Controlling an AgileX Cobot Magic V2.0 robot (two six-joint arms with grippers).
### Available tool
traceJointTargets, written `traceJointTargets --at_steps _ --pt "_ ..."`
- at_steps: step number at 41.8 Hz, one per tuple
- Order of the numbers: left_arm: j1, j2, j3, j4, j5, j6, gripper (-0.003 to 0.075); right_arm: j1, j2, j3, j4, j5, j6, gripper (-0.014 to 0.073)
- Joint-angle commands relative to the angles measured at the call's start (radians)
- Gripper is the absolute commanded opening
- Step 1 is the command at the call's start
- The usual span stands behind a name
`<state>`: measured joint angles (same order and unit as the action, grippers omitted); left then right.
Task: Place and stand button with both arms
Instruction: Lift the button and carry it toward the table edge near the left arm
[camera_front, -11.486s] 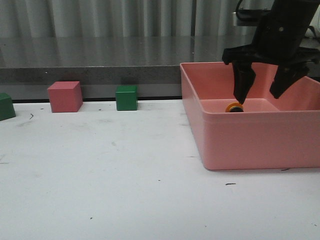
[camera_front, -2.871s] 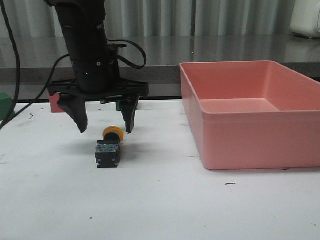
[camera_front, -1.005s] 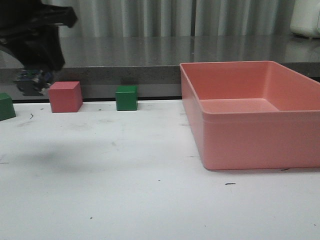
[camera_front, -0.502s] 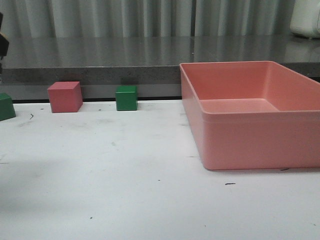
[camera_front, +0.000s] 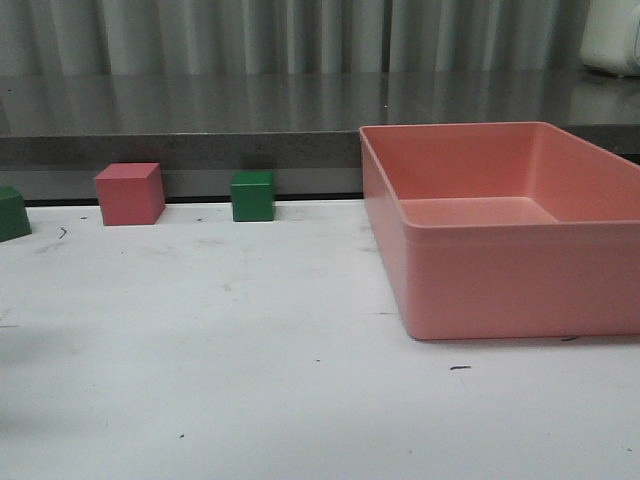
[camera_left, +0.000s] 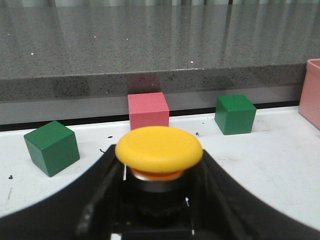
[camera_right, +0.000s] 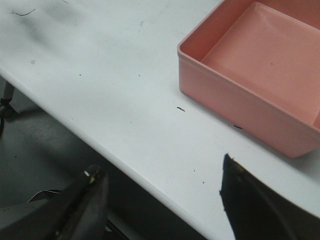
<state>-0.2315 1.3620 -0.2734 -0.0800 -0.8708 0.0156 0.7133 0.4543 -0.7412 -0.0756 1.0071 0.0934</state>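
Note:
In the left wrist view my left gripper (camera_left: 159, 200) is shut on the button (camera_left: 159, 149). Its yellow-orange mushroom cap points up, and the black collar sits between the two black fingers (camera_left: 100, 195). The button's base is hidden between them. The left arm is out of the front view, off its left side. My right gripper (camera_right: 160, 175) is open and empty, above the table's near edge (camera_right: 120, 165) by the pink bin (camera_right: 240, 100). It is out of the front view too.
A pink bin (camera_front: 500, 230) stands at the right of the table. A pink cube (camera_front: 130, 193) and two green cubes (camera_front: 252, 195) (camera_front: 12, 213) line the back edge; they also show in the left wrist view: pink cube (camera_left: 148, 110), green cubes (camera_left: 235, 114) (camera_left: 51, 147).
My left arm picked the button up off the table and carried it up and left out of the front view. A faint shadow remains at the left of the table.

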Motion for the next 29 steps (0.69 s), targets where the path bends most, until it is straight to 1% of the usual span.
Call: traceJointTargets --at_steps 1,3,11,13,22,29 --pt "0.003 0.071 -0.02 -0.001 -0.219 -0.048 0.0188 -0.003 0.004 -0.026 -0.004 -0.066 -0.006 0.0499" --pt "0.003 0.115 -0.02 0.001 -0.275 -0.093 0.0188 -0.003 0.004 -0.026 -0.004 -0.066 -0.006 0.0499" --pt "0.003 0.281 -0.02 0.08 -0.459 -0.109 0.0188 -0.003 0.004 -0.026 -0.004 -0.066 -0.006 0.0499" --pt "0.003 0.315 -0.021 0.08 -0.493 -0.112 0.0189 -0.003 0.004 -0.026 -0.004 -0.066 -0.006 0.0499" --pt "0.003 0.438 -0.061 0.08 -0.497 -0.143 0.0188 -0.003 0.004 -0.026 -0.004 -0.066 -0.006 0.0499" --pt "0.003 0.465 -0.094 0.085 -0.497 -0.143 0.0189 -0.003 0.004 -0.026 -0.004 -0.066 -0.006 0.0499"
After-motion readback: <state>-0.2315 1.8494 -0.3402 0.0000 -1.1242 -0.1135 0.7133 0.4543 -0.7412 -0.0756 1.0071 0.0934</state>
